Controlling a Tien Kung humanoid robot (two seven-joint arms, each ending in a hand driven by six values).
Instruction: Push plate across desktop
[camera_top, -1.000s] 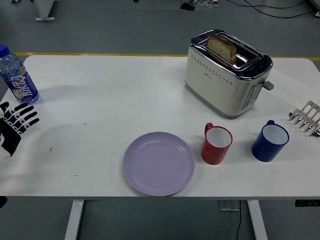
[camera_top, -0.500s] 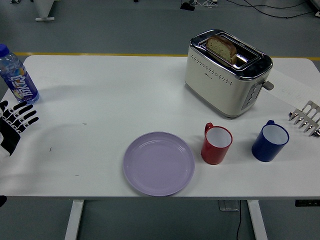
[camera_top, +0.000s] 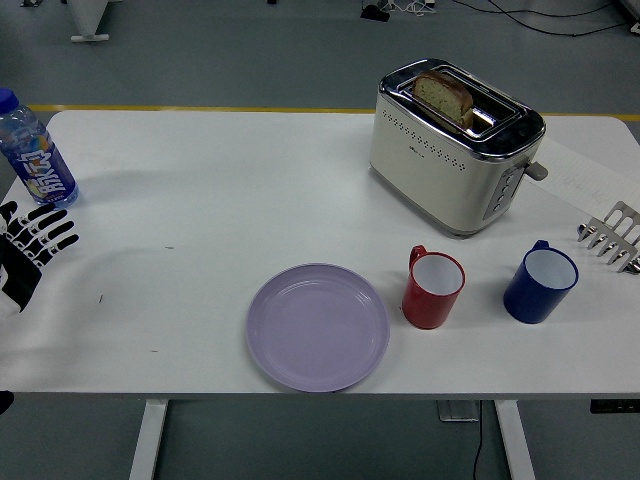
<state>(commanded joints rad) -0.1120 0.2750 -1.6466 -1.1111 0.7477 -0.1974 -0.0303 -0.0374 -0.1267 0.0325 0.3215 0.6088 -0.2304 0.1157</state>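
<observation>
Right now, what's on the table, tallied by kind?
Plates: 1, purple plate
Mugs: 2, red mug, blue mug
Toasters: 1, toaster holding bread
Bottles: 1, water bottle
Racks: 1, metal rack
Total: 6

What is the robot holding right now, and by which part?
Nothing is held. The left hand lies open at the table's left edge, apart from the purple plate; the right hand is out of view.

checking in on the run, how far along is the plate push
The plate sits near the table's front edge, left of the red mug, with nothing touching it. The left hand rests at the left edge, fingers spread, far from the plate; the right hand is out of view. No push is in hand. This fits a plate waiting to be pushed or one already pushed here; the picture cannot tell which.
</observation>
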